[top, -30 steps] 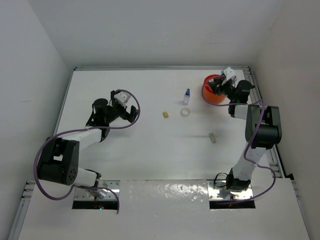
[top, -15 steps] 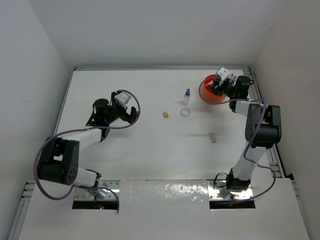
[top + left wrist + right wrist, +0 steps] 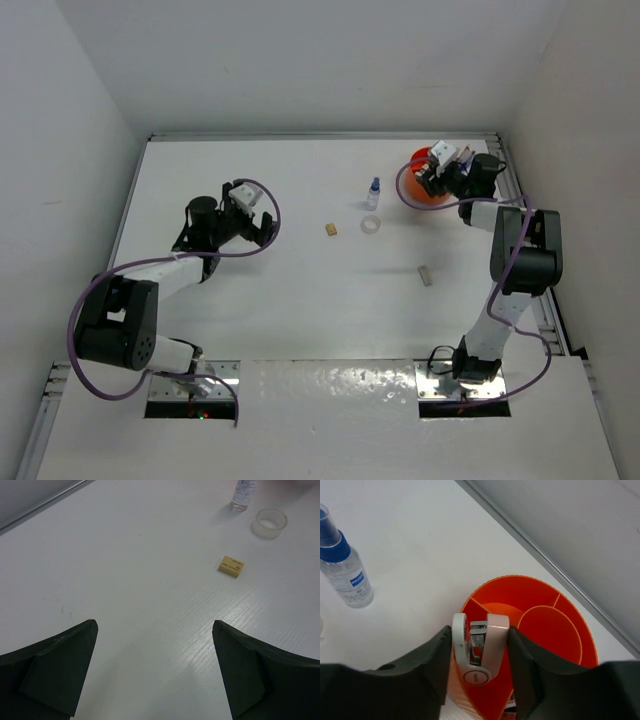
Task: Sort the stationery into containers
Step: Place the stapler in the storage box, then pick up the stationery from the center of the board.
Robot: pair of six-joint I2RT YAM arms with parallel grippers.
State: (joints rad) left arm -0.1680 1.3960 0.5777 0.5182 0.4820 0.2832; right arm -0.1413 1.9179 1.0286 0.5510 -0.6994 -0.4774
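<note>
The orange tub (image 3: 550,625) stands at the far right (image 3: 428,197), its inner dividers showing. Over its rim my right gripper (image 3: 479,650) (image 3: 434,172) is opening around a pink and white stapler (image 3: 487,640), with a finger at each side. A blue-capped clear bottle (image 3: 345,575) (image 3: 374,192), a clear tape ring (image 3: 371,225) (image 3: 269,523) and a tan eraser (image 3: 330,229) (image 3: 231,566) lie mid-table. A pale eraser (image 3: 425,275) lies nearer. My left gripper (image 3: 154,640) (image 3: 262,228) hangs open over bare table, left of the tan eraser.
The white table (image 3: 300,290) is walled on three sides, and a metal rail (image 3: 545,560) runs just behind the tub. The right arm (image 3: 515,260) stretches along the table's right edge.
The right gripper has carried the stapler a little to the left and down over the tub, covering more of it. The left arm has stayed still.
</note>
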